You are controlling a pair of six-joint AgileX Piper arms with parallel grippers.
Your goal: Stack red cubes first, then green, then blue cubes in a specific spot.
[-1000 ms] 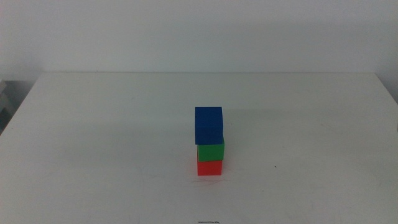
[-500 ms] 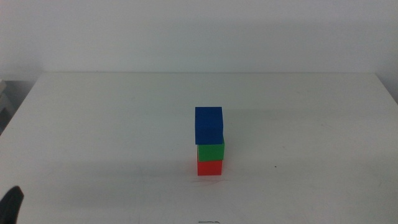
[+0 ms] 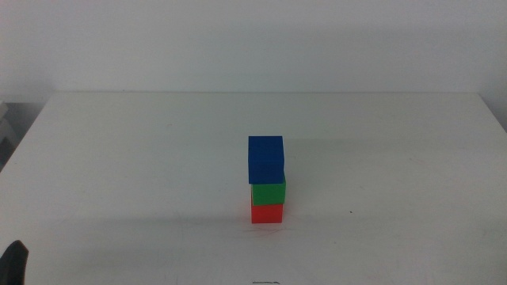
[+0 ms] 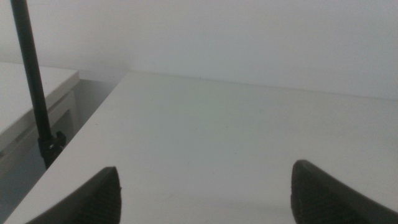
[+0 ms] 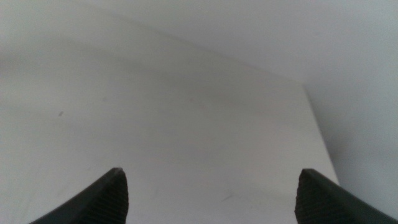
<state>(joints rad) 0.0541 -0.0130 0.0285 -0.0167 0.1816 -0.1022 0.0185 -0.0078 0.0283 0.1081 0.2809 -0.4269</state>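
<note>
The left pincer (image 3: 14,263) is waiting at the surface's (image 3: 142,158) seven o'clock corner, its jaws spread wide and gripping nothing. At centre the red cube (image 3: 268,213) is sitting lowest, carrying the green cube (image 3: 268,191), with the blue cube (image 3: 265,159) topping it slightly askew, so the ordered stack looks complete. Bare surface is lying all around. The right pincer (image 5: 211,205) is also gaping wide and empty, facing the three o'clock edge.

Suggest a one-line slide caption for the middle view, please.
Finished stack on the white table: blue cube on green cube on red cube; left gripper waits at the bottom-left corner.
</note>
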